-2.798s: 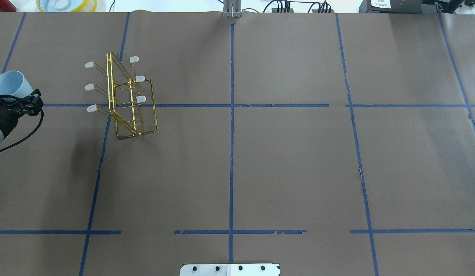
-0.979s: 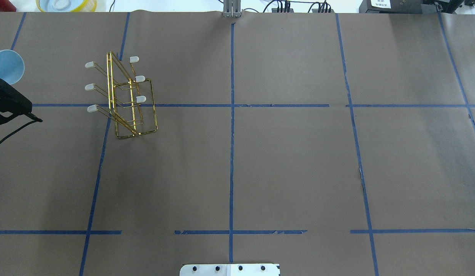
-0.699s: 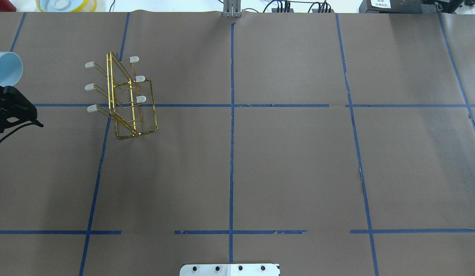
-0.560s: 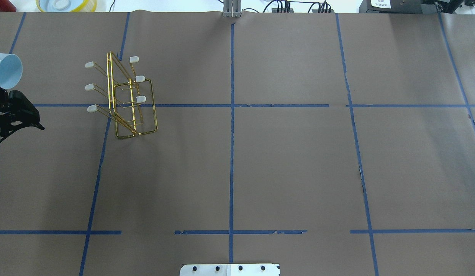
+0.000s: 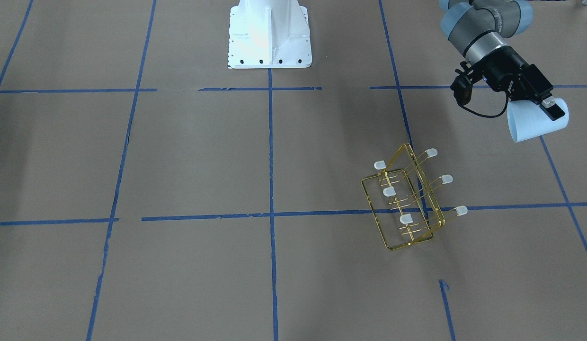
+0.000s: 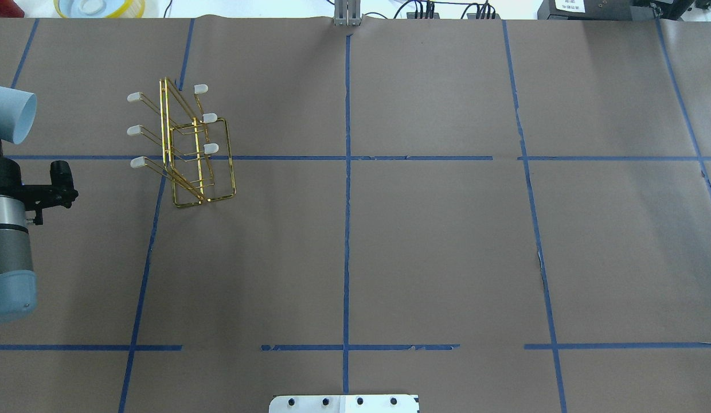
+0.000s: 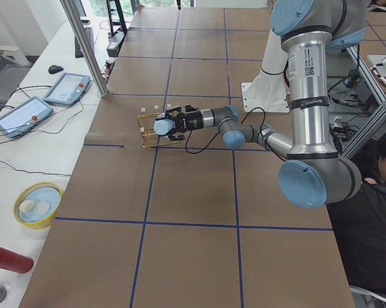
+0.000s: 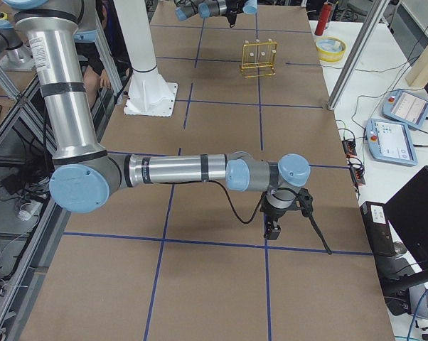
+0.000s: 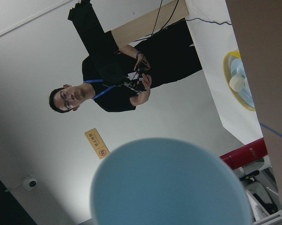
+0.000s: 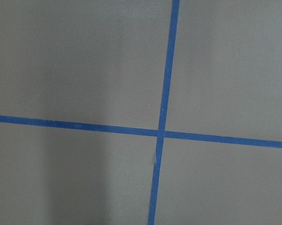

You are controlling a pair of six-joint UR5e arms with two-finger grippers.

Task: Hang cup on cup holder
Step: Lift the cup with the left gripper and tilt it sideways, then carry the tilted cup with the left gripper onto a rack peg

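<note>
The pale blue cup (image 5: pixel 535 124) hangs in the air, tipped on its side, mouth toward the cup holder. My left gripper (image 5: pixel 551 113) is shut on it near its base. The cup also shows at the overhead view's left edge (image 6: pixel 12 115) and fills the bottom of the left wrist view (image 9: pixel 169 187). The gold wire cup holder (image 5: pixel 409 201) stands on the brown table, all its capped prongs bare; overhead it (image 6: pixel 186 152) is to the right of the cup, apart from it. My right gripper (image 8: pixel 274 226) hovers low over the table far from both; I cannot tell if it is open.
The white robot base (image 5: pixel 269 33) stands at the table's middle edge. A yellow bowl (image 6: pixel 97 7) and a red cylinder (image 6: pixel 3 7) lie off the table's far left corner. Blue tape lines (image 10: pixel 162 133) cross the brown paper.
My left wrist has turned. The cup's mouth faced up at the camera before and now points sideways toward the holder. More of the left arm has come into the overhead view.
</note>
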